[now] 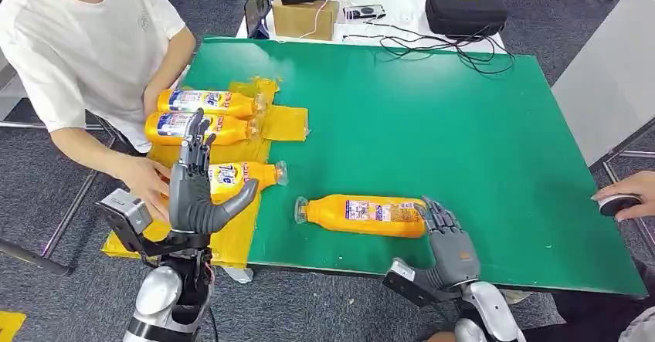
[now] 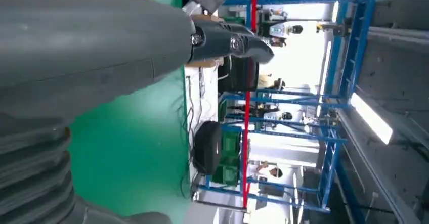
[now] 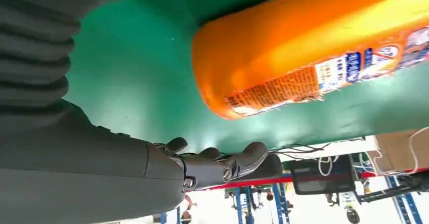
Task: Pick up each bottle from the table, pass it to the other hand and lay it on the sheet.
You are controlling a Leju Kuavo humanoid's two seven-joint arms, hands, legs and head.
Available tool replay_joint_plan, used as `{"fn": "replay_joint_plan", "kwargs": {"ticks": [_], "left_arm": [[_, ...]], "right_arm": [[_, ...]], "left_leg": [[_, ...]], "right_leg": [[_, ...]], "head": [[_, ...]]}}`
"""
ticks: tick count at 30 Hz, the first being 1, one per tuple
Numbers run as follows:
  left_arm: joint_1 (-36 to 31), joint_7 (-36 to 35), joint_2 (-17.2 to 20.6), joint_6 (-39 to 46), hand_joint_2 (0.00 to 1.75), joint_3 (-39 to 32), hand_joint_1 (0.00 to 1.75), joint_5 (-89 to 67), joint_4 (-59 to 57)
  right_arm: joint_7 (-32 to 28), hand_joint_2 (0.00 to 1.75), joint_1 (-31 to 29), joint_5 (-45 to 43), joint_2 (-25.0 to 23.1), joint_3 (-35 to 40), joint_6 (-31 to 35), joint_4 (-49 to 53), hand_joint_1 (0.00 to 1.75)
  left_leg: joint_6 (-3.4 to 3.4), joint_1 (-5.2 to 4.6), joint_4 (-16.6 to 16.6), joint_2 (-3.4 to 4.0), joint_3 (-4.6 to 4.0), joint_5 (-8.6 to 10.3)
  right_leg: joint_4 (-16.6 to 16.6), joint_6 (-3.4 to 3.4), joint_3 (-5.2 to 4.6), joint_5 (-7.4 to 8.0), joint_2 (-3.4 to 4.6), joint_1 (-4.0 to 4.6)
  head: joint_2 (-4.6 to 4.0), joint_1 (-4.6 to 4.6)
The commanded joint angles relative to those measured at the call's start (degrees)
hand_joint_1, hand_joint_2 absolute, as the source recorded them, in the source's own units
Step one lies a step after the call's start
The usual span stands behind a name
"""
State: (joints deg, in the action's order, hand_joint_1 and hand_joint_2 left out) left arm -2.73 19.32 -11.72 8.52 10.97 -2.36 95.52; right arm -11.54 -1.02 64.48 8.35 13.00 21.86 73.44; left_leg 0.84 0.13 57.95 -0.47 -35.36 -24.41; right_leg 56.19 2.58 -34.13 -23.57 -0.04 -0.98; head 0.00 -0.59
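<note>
The green counter (image 1: 432,126) spread across the head view, with a yellow sheet (image 1: 287,122) at its left side carrying three orange bottles (image 1: 202,103) that lay on their sides, a person's hand (image 1: 147,180) beside the nearest one. A fourth bottle (image 1: 361,215) lay on bare green near the front edge, cap pointing left. The right hand (image 1: 448,238) rested at its base, fingers apart and holding nothing. The left hand (image 1: 197,187) hung upright over the sheet, fingers spread, empty too. The pick-up seemed to be in hand; next the right hand would need to close around the body and lift. The right wrist view showed the gap between fingers (image 3: 222,166) and bottle (image 3: 303,47), which the head view left unclear.
</note>
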Motion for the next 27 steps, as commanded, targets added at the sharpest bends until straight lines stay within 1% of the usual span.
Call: {"fn": "replay_joint_plan", "kwargs": {"ticks": [1, 2, 3, 4, 6, 7, 8, 9, 10, 13, 15, 16, 17, 18, 19, 20, 21, 22, 23, 27], "left_arm": [[-0.6, -0.4, 0.7, 1.1, 1.75, 3.2, 0.00, -0.9, -0.2], [-1.6, -1.1, 0.7, 1.5, 1.75, 3.3, 0.00, -0.7, -1.3], [-1.9, -1.2, 0.6, 1.8, 1.75, 3.3, 0.00, -0.8, -1.7], [-2.3, -1.2, 0.6, 1.9, 1.75, 3.4, 0.00, -0.7, -2.2], [-2.3, -1.2, 0.6, 1.9, 1.75, 3.4, 0.00, -0.7, -2.2], [-2.8, -1.2, 0.5, 2.3, 1.75, 3.3, 0.00, -0.8, -2.8], [-3.3, -1.2, 0.4, 2.4, 1.75, 3.7, 0.00, -0.9, -3.2], [-3.9, -1.2, 0.3, 2.2, 1.75, 4.4, 0.00, -1.1, -3.8], [-4.4, -1.0, 0.3, 2.1, 1.75, 5.1, 0.00, -1.4, -4.2], [-6.1, -0.5, -0.1, 2.6, 1.75, 6.3, 0.00, -1.9, -5.0], [-6.9, -0.5, -0.3, 2.7, 1.75, 6.6, 0.00, -1.9, -5.3], [-7.1, -0.5, -0.4, 2.8, 1.75, 6.8, 0.00, -1.8, -5.6], [-7.1, -0.5, -0.4, 2.8, 1.75, 6.9, 0.00, -1.7, -5.7], [-7.1, -0.5, -0.4, 2.8, 1.75, 7.0, 0.00, -1.7, -5.7], [-6.7, -0.5, -0.4, 2.9, 1.75, 7.0, 0.00, -1.7, -5.8], [-6.3, -0.4, -0.4, 2.9, 1.75, 7.1, 0.00, -1.6, -5.8], [-5.8, -0.2, -0.3, 2.8, 1.75, 7.1, 0.00, -1.4, -5.6], [-5.2, -0.2, -0.3, 2.9, 1.75, 7.0, 0.00, -1.3, -5.3], [-5.0, -0.1, -0.3, 2.9, 1.75, 7.0, 0.00, -1.3, -5.0], [-4.8, 0.0, -0.2, 2.8, 1.75, 7.0, 0.00, -1.3, -4.9]], "right_arm": [[0.4, 1.75, -5.1, -0.3, -1.5, -0.1, -2.5, -9.4, 0.00], [0.7, 1.75, -7.1, 0.5, -2.3, 0.9, -2.4, -12.2, 0.00], [0.7, 1.75, -7.9, 0.7, -2.5, 1.4, -2.5, -13.5, 0.00], [1.0, 1.75, -8.3, 0.9, -2.9, 1.7, -2.2, -14.3, 0.00], [1.0, 1.75, -8.3, 0.9, -2.9, 1.7, -2.2, -14.3, 0.00], [0.3, 1.75, -9.1, 0.4, -3.1, 2.3, -2.4, -15.9, 0.00], [-0.5, 1.75, -10.2, -0.7, -3.7, 2.7, -1.9, -17.5, 0.00], [-0.6, 1.75, -12.0, -0.6, -4.6, 3.4, -2.2, -19.4, 0.00], [-0.7, 1.75, -13.7, -0.8, -5.4, 3.9, -1.5, -21.6, 0.00], [-0.3, 1.75, -19.2, 0.1, -7.4, 6.0, -0.4, -27.4, 0.00], [-0.2, 1.75, -21.7, 0.8, -8.2, 7.1, -0.6, -29.7, 0.00], [0.2, 1.75, -23.0, 1.6, -8.5, 8.0, -0.3, -31.2, 0.00], [0.6, 1.75, -23.8, 2.1, -8.7, 8.6, 0.0, -32.2, 0.00], [0.6, 1.75, -23.9, 2.2, -8.6, 8.7, 0.0, -32.3, 0.00], [1.1, 1.75, -24.6, 3.0, -8.7, 9.4, 0.5, -33.3, 0.00], [1.5, 1.75, -24.8, 3.6, -8.6, 10.0, 0.8, -33.8, 0.00], [1.9, 1.75, -24.7, 3.8, -8.6, 10.2, 0.8, -34.0, 0.00], [3.1, 1.75, -24.8, 5.3, -8.2, 11.2, 0.5, -34.4, 0.00], [3.6, 1.75, -24.8, 5.7, -8.1, 11.4, 0.3, -34.6, 0.00], [3.6, 1.75, -24.6, 5.7, -7.9, 11.4, 0.5, -34.6, 0.00]], "left_leg": [[-0.03, 0.02, -0.1, 0.09, 0.22, -0.06], [-0.04, 0.04, 0.0, 0.16, 0.32, -0.11], [-0.04, 0.05, 0.0, 0.22, 0.23, -0.07], [-0.05, 0.05, 0.0, 0.25, 0.34, -0.11], [-0.04, 0.05, 0.0, 0.15, 0.22, -0.05], [-0.06, 0.06, 0.0, 0.16, 0.31, -0.08], [-0.04, 0.05, 0.0, 0.08, 0.21, -0.03], [-0.05, 0.05, -0.1, 0.08, 0.31, -0.04], [-0.04, 0.05, -0.1, 0.10, 0.23, -0.03], [-0.05, 0.04, 0.0, 0.35, 0.32, -0.07], [-0.03, 0.04, 0.0, 0.25, 0.16, 0.01], [-0.04, 0.04, 0.0, 0.33, 0.25, -0.02], [-0.03, 0.02, 0.0, 0.25, 0.17, 0.01], [-0.06, 0.04, 0.0, 0.28, 0.30, -0.02], [-0.03, 0.03, 0.0, 0.16, 0.18, 0.03], [-0.09, 0.07, 0.0, 0.27, 0.45, -0.08], [-0.03, 0.01, -0.1, 0.16, 0.24, 0.02], [-0.04, 0.02, -0.1, 0.19, 0.34, -0.03], [-0.03, 0.02, -0.1, 0.13, 0.27, 0.00], [-0.04, 0.02, -0.1, 0.10, 0.32, -0.03]], "right_leg": [[-0.1, -0.09, 0.21, -0.03, 0.05, 0.03], [-0.1, -0.12, 0.31, -0.06, 0.11, 0.06], [-0.1, -0.09, 0.22, 0.00, 0.18, 0.06], [-0.1, -0.12, 0.33, -0.03, 0.20, 0.06], [-0.1, -0.09, 0.23, 0.00, 0.12, 0.05], [-0.1, -0.13, 0.32, -0.03, 0.11, 0.07], [-0.1, -0.10, 0.23, -0.02, 0.03, 0.05], [-0.1, -0.13, 0.33, -0.04, 0.04, 0.06], [-0.1, -0.11, 0.25, -0.01, 0.09, 0.05], [0.0, -0.15, 0.26, 0.01, 0.30, 0.05], [0.0, -0.09, 0.13, 0.05, 0.19, 0.04], [0.0, -0.13, 0.20, 0.04, 0.26, 0.05], [0.0, -0.10, 0.13, 0.04, 0.18, 0.03], [0.0, -0.13, 0.25, 0.02, 0.20, 0.05], [0.0, -0.08, 0.16, 0.03, 0.10, 0.03], [0.0, -0.19, 0.41, -0.04, 0.17, 0.09], [0.0, -0.07, 0.22, 0.01, 0.10, 0.02], [0.0, -0.10, 0.31, -0.02, 0.13, 0.03], [0.0, -0.07, 0.26, -0.01, 0.08, 0.02], [0.0, -0.09, 0.33, -0.04, 0.06, 0.03]], "head": [[0.00, 0.00], [0.00, 0.00], [0.00, 0.02], [0.00, 0.02], [0.00, 0.02], [0.00, 0.00], [0.00, 0.02], [0.00, 0.04], [0.00, 0.02], [0.00, 0.00], [0.00, 0.02], [0.00, 0.00], [0.00, 0.02], [0.00, 0.00], [0.00, 0.02], [0.00, 0.00], [0.00, 0.02], [0.00, 0.00], [0.00, 0.00], [0.00, 0.02]]}}
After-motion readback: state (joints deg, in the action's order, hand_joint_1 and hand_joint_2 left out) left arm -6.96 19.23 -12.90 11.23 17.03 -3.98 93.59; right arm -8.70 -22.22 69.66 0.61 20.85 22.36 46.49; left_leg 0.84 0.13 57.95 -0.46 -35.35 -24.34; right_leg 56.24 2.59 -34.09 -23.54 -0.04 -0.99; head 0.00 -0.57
